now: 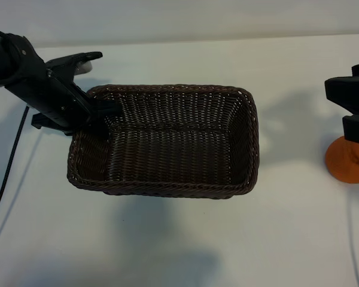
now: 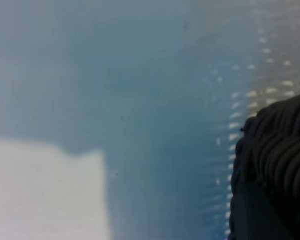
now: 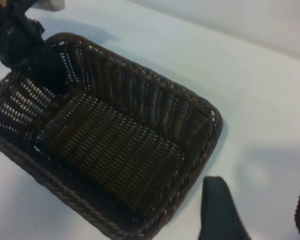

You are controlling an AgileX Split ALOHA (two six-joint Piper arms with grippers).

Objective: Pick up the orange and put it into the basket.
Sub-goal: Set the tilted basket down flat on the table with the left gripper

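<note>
Basket (image 1: 167, 146), dark brown woven wicker, rectangular: left gripper (image 1: 105, 109) clamps its rim; right gripper (image 3: 255, 210) beside it, fingers parted, empty.

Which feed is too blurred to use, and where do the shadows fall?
Left wrist view: badly out of focus, only the basket rim shows. Exterior view: soft shadow on the table under the basket's near side. Right wrist view: fairly sharp, faint shadows beyond the basket.

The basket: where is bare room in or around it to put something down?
The basket floor is bare. The table is free along the basket's long sides and between its right wall and the orange. Crowded: the left rim, gripped by the left pincer, and the orange, under the right pincer.
</note>
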